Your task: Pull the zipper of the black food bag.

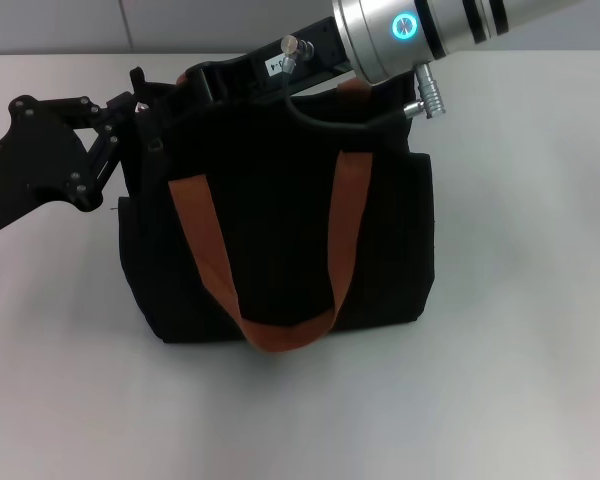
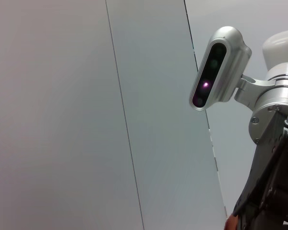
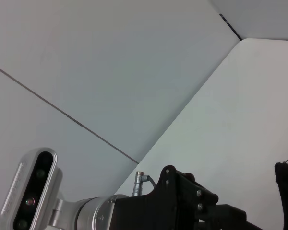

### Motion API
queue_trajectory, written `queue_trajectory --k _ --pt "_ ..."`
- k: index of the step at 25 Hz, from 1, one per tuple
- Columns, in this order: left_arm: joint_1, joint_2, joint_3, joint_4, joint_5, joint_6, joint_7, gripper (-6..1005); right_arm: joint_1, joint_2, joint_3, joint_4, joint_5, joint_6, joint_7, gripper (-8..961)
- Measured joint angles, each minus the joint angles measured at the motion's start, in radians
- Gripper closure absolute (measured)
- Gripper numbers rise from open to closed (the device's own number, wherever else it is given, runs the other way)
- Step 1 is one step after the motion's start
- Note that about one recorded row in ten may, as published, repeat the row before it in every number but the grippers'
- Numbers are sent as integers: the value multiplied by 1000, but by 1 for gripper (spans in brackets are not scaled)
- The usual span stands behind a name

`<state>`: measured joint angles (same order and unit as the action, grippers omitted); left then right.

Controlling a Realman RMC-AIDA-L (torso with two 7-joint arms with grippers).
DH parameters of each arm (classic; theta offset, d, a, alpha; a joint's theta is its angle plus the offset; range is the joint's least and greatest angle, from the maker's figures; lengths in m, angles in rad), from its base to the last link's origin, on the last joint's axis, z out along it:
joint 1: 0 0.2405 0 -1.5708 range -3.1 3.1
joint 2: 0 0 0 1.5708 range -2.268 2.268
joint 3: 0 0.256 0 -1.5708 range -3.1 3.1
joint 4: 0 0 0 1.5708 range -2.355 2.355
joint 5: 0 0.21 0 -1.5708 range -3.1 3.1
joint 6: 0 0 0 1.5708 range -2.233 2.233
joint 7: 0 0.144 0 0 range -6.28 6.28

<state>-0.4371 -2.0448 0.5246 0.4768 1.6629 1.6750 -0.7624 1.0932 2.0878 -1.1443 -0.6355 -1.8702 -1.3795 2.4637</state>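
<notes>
The black food bag (image 1: 280, 240) is standing upright on the white table (image 1: 520, 380); the left gripper (image 1: 140, 115) is pinching its top left corner; the right gripper (image 1: 215, 80) is reaching over the top edge, finger state impossible to tell; the zipper is hidden.

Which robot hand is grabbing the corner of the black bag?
The left gripper, the black one reaching in from the left, meets the black food bag at its top left corner. The right gripper lies across the bag's top edge instead.

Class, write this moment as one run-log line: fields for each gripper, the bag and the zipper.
left gripper: at bag's top left corner | right gripper: over bag's top edge | black food bag: upright on table | zipper: hidden
</notes>
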Motion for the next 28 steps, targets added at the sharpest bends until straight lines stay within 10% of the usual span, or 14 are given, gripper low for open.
queue_trajectory --k 9,28 --pt "-3 0 0 0 0 0 0 925 1 -1 -28 0 -1 5 -2 628" --pt "1 3 0 -2 -11 21 -3 922 -4 -1 -51 -6 -3 35 -16 634"
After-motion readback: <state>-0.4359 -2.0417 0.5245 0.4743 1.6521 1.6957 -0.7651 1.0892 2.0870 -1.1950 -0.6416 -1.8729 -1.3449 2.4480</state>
